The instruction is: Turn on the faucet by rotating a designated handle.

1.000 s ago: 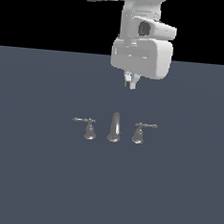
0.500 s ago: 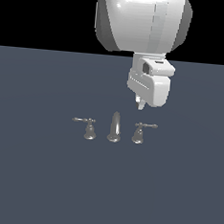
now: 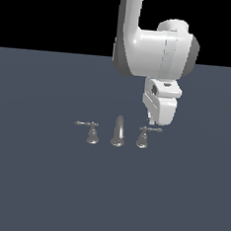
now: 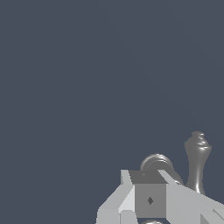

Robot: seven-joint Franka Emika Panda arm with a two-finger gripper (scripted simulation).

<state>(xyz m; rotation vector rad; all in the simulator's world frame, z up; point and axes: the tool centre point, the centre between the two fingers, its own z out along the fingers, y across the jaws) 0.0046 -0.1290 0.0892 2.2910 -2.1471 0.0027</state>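
Note:
The faucet is a shiny grey three-piece set on the dark floor: a tall tapered spout [image 3: 118, 131], a twin handle [image 3: 91, 133] whose arm points to the exterior view's left, and the handle [image 3: 144, 136] whose thin arm points to the exterior view's right. My gripper [image 3: 150, 122] hangs just above that handle's arm, with the fingers together and nothing between them. In the wrist view the fingers [image 4: 148, 199] cover part of the handle's bell-shaped base [image 4: 155, 162]; the handle's arm shows beside it. Whether the fingertips touch the arm is not visible.
The flat dark grey floor [image 3: 42, 180] stretches all around the faucet set. The bulky white arm [image 3: 153, 51] rises above the handle on the exterior view's right. Nothing else shows.
The arm has swung to the exterior view's right and come down, bringing the gripper from above the spout to just over the right-hand handle. The faucet parts have not moved.

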